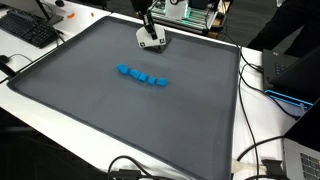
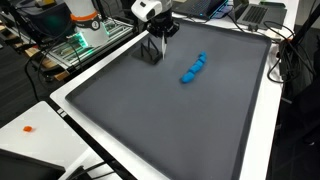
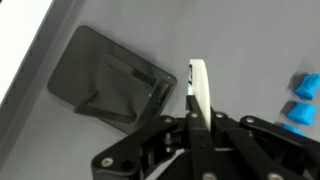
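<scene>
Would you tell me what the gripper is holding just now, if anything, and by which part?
The gripper is holding a thin white item between its jaws near the far edge of the grey mat, and the blue blocks lie apart from it.

Both exterior views are bright and evenly lit from overhead, though low in resolution, so fine detail is soft. The grey mat [image 1: 190,110] is matte and even in tone, while the white tabletop [image 1: 60,125] around it is close to washed out. The claw [image 2: 164,39] casts only a short, faint shade there. In the wrist view a black stand shows large, dark and crisp-edged on the mat. The claw itself, close to the lens, looks dark and slightly soft. The blue blocks [image 3: 303,100] at the right edge are cropped and blurred.
</scene>
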Robot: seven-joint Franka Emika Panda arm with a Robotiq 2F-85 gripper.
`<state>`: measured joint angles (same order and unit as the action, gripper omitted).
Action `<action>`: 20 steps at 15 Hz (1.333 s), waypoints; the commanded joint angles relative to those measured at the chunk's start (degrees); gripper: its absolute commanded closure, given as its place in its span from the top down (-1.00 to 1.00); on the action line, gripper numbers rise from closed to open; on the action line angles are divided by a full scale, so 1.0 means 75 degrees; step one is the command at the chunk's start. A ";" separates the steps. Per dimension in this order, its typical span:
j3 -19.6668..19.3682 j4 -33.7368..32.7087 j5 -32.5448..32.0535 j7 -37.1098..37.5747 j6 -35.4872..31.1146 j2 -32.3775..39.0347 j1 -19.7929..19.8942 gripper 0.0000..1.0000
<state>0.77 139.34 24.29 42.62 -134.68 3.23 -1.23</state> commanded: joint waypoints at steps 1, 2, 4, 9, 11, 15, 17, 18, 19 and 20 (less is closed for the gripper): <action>-0.0037 0.0745 0.0760 0.0158 -0.0483 -0.0417 0.0054 -0.98; -0.0050 0.0894 0.0829 0.0250 -0.0608 -0.0480 0.0063 -0.98; -0.0059 0.1136 0.0947 0.0396 -0.0794 -0.0560 0.0081 -0.98; -0.0022 0.1603 0.1010 0.1174 -0.1440 -0.0776 0.0060 -0.98; 0.0003 0.1684 0.1027 0.1402 -0.1641 -0.0788 0.0044 -0.98; 0.0069 0.1735 0.1016 0.1711 -0.2061 -0.0674 -0.0008 -0.98; 0.0103 0.1699 0.0976 0.1850 -0.2163 -0.0562 -0.0018 -0.98; 0.0121 0.1689 0.0995 0.1874 -0.2199 -0.0525 -0.0025 -0.98; 0.0134 0.1681 0.0987 0.1912 -0.2220 -0.0488 -0.0028 -0.98; 0.0147 0.1656 0.0950 0.1939 -0.2193 -0.0434 -0.0034 -0.98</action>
<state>1.47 150.98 30.95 55.74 -149.53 -0.57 -0.90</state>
